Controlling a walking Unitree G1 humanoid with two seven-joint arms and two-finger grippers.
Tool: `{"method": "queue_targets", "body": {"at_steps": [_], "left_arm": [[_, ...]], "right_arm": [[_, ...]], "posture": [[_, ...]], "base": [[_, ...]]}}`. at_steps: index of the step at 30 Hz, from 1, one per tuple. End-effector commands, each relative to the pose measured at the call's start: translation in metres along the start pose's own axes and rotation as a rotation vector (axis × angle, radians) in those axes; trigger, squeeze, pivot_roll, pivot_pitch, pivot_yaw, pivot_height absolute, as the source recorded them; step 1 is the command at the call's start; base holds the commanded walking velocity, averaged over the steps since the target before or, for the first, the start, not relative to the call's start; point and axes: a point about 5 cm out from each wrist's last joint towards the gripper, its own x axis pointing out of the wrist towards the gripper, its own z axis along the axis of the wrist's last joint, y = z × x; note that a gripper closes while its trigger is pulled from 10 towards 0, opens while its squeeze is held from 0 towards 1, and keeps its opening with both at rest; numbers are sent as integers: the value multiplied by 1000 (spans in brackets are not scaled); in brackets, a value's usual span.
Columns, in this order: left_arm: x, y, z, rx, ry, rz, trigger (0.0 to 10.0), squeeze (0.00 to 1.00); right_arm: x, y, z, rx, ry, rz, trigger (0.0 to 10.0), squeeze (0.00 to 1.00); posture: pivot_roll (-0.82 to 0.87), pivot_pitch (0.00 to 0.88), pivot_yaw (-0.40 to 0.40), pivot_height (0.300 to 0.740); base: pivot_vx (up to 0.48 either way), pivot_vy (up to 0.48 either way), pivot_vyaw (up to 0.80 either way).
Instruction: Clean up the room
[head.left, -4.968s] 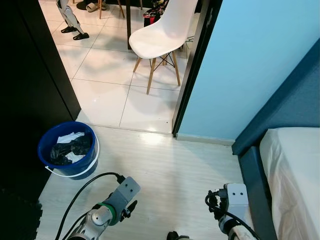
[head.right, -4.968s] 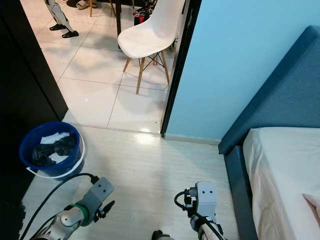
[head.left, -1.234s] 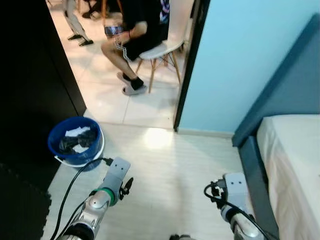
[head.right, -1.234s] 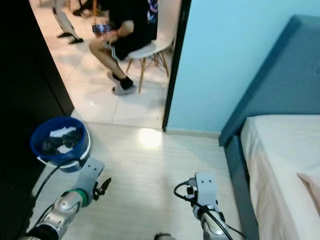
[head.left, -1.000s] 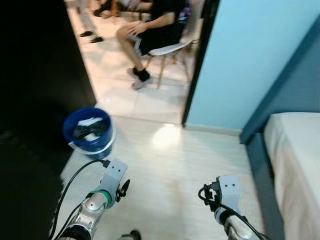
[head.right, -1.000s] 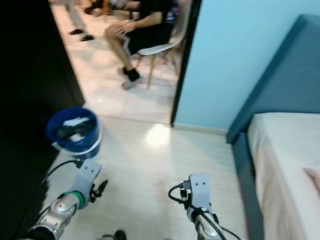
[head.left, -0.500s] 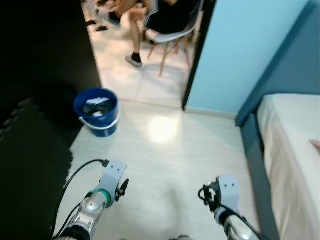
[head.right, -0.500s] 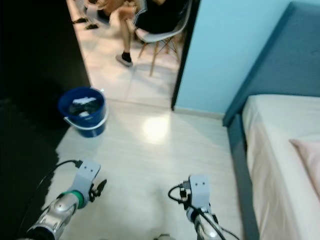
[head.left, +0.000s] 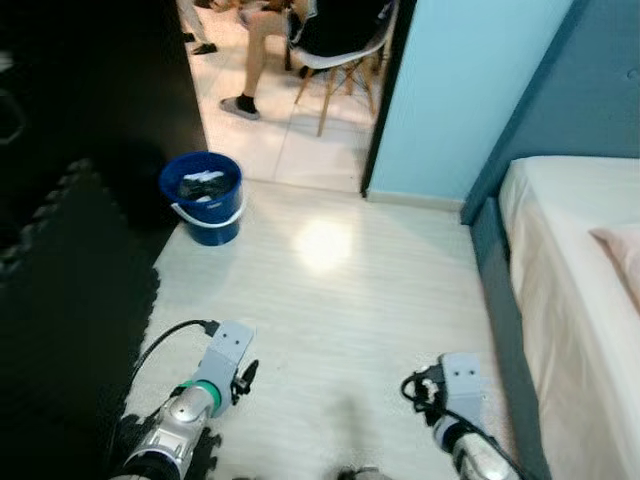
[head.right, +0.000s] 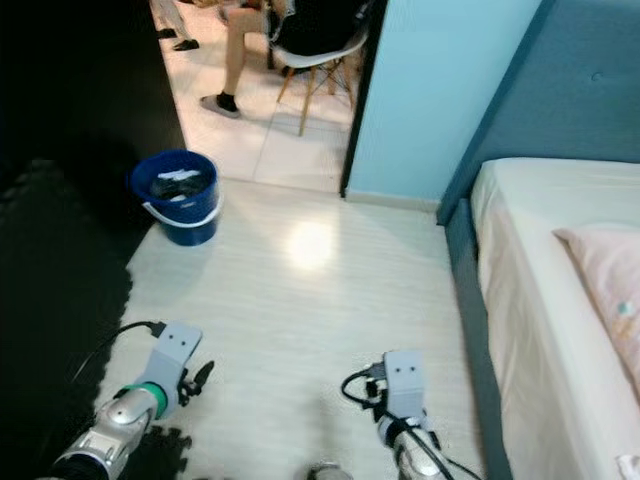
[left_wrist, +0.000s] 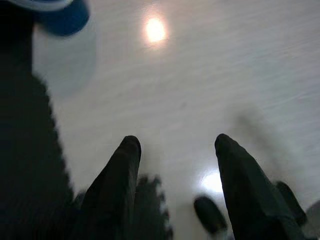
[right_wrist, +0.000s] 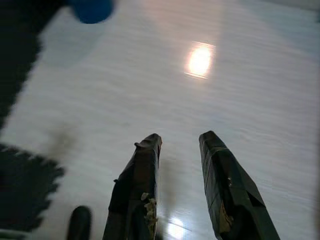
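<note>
Blue bucket (head.left: 203, 195) of dark and white scraps stood by the doorway beside the black foam mat (head.left: 70, 290), left gripper (left_wrist: 175, 145) and right gripper (right_wrist: 180, 142) hung low over pale floor, fingers spread, empty, person seated on a white chair (head.left: 340, 55) beyond, bed (head.right: 540, 300) at right.

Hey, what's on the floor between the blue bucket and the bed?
Nothing but bare pale floor with a glare spot, as the right eye view shows, between the bucket and the bed.

blue bucket (head.left: 207, 202), pale wood-grain floor (head.left: 340, 300)
</note>
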Motion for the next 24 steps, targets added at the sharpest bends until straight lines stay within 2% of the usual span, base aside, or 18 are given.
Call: {"method": "queue_targets", "body": {"at_steps": [1,5,24], "left_arm": [[-2,-6,-9,-7,45,-26,10000,0],[-2,-6,-11,-8,68,-26,10000,0],[-1,-1,-7,3,44,11,10000,0]], "right_arm": [[-5,-7,-7,21,30,-27,10000,0],[-4,-7,-7,21,34,-25,10000,0],[-3,-5,-8,20,36,-13,10000,0]], "posture": [[-30,102,42,722],[-30,102,42,722],[-26,92,47,722]], "base": [[0,0,-800],[0,0,-800],[0,0,-800]]}}
